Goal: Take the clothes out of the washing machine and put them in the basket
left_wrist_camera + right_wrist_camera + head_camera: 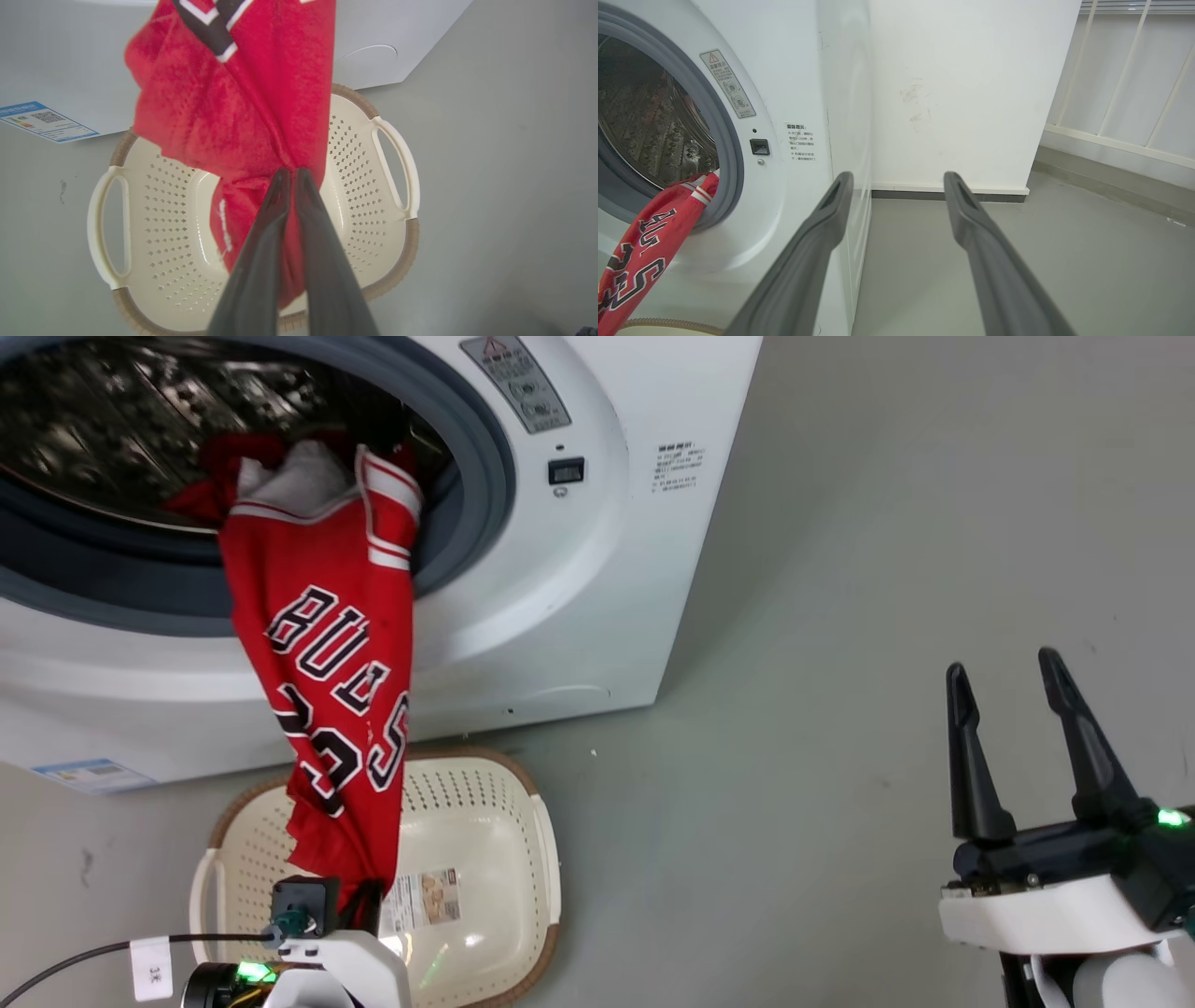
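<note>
The clothes (327, 653), a red jersey with "BULLS" lettering, hang stretched from the washing machine's (579, 597) round opening down to the basket (485, 803). Their upper end still lies over the grey seal, inside the drum. My left gripper (290, 173) is shut on the jersey's lower end, low over the cream basket (364, 186); in the head view it shows as a dark wrist (322, 905) above the basket. In the right wrist view the clothes (649, 238) drape out of the washing machine (794, 84). My right gripper (1004, 672) stands open and empty over the floor, far right.
Grey floor spreads to the right of the machine. A white wall with a dark skirting and a pale railing (1125, 93) stand behind it. A blue-and-white label (42, 121) sits low on the machine's front. A black cable (84, 957) runs to my left wrist.
</note>
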You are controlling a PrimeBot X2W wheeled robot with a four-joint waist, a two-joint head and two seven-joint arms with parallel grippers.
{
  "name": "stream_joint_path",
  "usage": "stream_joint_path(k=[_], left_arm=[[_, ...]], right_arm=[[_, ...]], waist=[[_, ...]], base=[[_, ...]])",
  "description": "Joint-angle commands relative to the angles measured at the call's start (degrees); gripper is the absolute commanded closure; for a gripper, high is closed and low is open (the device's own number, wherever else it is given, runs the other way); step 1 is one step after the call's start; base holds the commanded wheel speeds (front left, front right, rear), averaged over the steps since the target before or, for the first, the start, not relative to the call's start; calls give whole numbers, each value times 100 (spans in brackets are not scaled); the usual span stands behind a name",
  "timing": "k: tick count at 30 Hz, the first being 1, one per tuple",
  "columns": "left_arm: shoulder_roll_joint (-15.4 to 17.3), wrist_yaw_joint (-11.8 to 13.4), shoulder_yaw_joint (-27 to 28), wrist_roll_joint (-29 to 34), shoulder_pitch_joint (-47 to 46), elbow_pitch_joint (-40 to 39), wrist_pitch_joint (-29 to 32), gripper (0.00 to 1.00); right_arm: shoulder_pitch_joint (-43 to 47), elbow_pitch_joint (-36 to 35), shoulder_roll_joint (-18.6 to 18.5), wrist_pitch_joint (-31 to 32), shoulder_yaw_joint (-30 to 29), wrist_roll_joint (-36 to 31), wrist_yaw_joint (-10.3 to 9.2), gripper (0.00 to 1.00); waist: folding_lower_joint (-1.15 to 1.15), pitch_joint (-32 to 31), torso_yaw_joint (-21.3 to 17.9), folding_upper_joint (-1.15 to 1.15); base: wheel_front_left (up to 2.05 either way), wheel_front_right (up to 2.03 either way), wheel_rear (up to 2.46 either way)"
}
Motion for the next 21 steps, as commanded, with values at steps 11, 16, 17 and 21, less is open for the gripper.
stream_joint_path(k=[11,16,17,21], left_arm=[[-219,-220,253,51,-807,1244,-2,100],[-267,-265,341,62,-1111,1599,-1,100],[-277,-267,357,52,-1145,1684,-1,100],[-297,-281,386,85,-1322,1862,-2,100]], right_arm=[[-506,-129,1,-14,5,86,-4,0],[-640,-152,1,-14,6,107,-4,0],[-665,-152,1,-14,7,110,-4,0],[-739,-159,1,-14,44,120,-4,0]], waist=[[-1,933,-133,0],[-1,1158,-140,0],[-1,1187,-142,0],[-1,1269,-158,0]], base=[[0,0,0],[0,0,0],[0,0,0],[0,0,0]])
